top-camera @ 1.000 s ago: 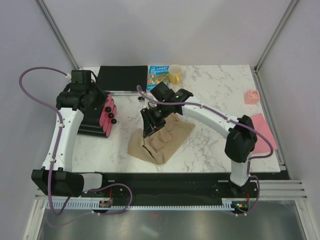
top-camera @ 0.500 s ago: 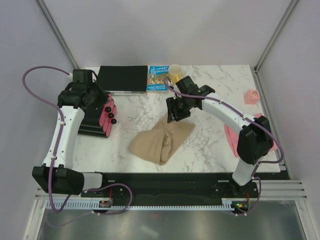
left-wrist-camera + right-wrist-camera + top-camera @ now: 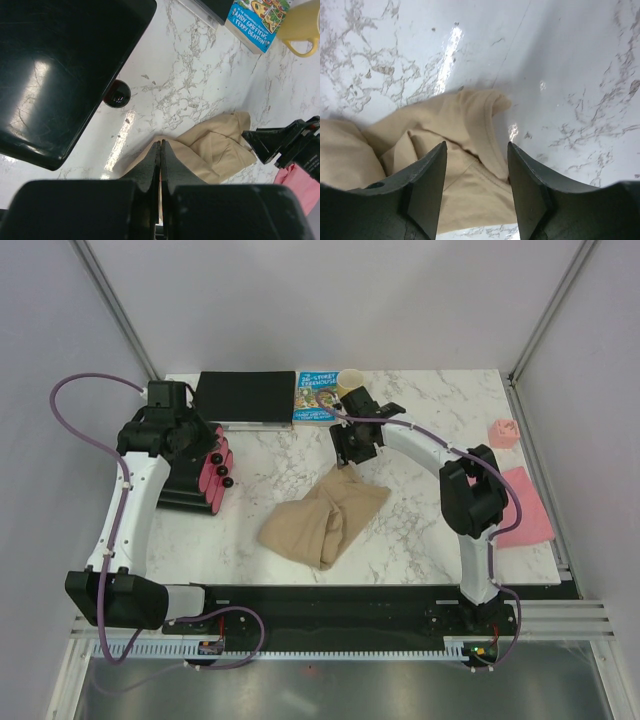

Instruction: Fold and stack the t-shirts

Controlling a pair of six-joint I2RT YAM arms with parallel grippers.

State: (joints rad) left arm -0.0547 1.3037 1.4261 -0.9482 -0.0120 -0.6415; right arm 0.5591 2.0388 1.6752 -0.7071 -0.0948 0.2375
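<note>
Two t-shirts lie well apart: tan t-shirt [image 3: 325, 520] crumpled at the centre of the surface [image 3: 420, 530], pink t-shirt [image 3: 522, 508] at its right edge. Right pincer [image 3: 476, 150] hangs open over the tan shirt's far corner; left pincer [image 3: 160, 146] is closed and empty. Risk: a pinch here may catch several layers and worsen the bunching.

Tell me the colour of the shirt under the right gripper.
Shirt is plain tan; clearest in right wrist view.

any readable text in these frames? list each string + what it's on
"ANDY GRIFFITHS": cover of the book, left wrist view.
"TERRY DENTON": same cover, the line below.
Book title, top view: too small to read.
No text visible on the tan t-shirt or the yellow mug.
</note>
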